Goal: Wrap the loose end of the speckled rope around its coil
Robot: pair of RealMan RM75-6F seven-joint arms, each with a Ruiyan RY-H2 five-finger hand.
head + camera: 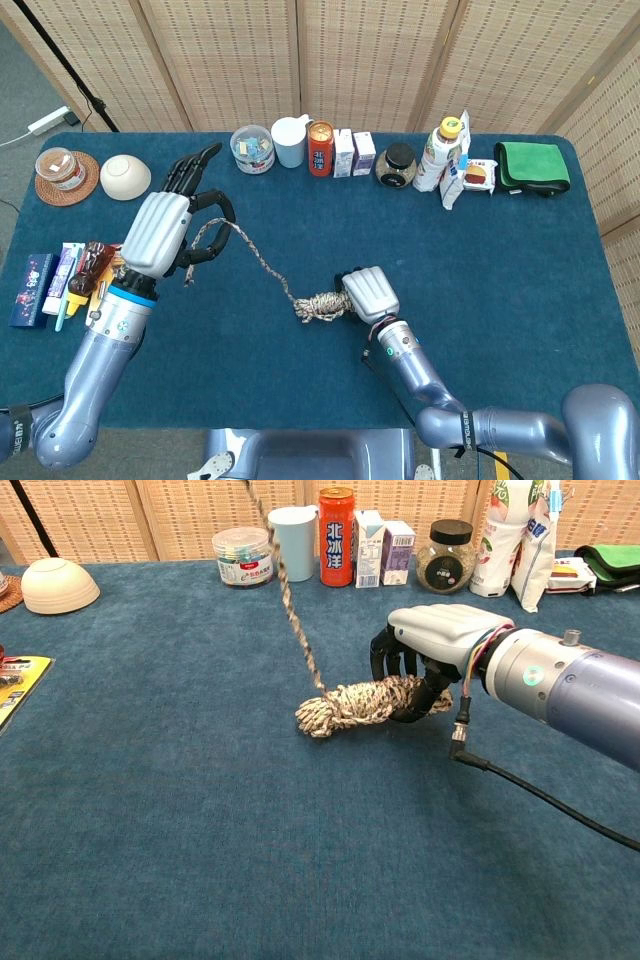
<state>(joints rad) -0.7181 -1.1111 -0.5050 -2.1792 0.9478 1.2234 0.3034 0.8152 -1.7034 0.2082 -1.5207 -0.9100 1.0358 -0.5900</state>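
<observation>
Right hand (pixel 440 645) sits clamped on one end of the coil (pixel 365 702), fingers curled over & round it, pinning it to the table (pixel 200 820). Coil's long axis runs straight out from that hand toward the robot's left, free end of the bundle pointing away from the palm.

Left hand (pixel 165 232) is raised well off to the coil's left and a bit farther back, holding the loose end (pixel 225 232) of the speckled rope: looks pinched betw. thumb & curled fingers w/ the other fingers extended, though exact contact is hard to make out from the head view. A short tail hangs below that hand.

From the left hand the rope slopes down and toward the right hand, meeting the coil near its free end; in chest view it rises steeply out of frame.

Key relation: the strand comes off roughly crosswise to the coil's axis, so a wrap prob. means the left hand circling over and under the bundle's free, unheld half. Left hand does the travelling; right just anchors.
</observation>
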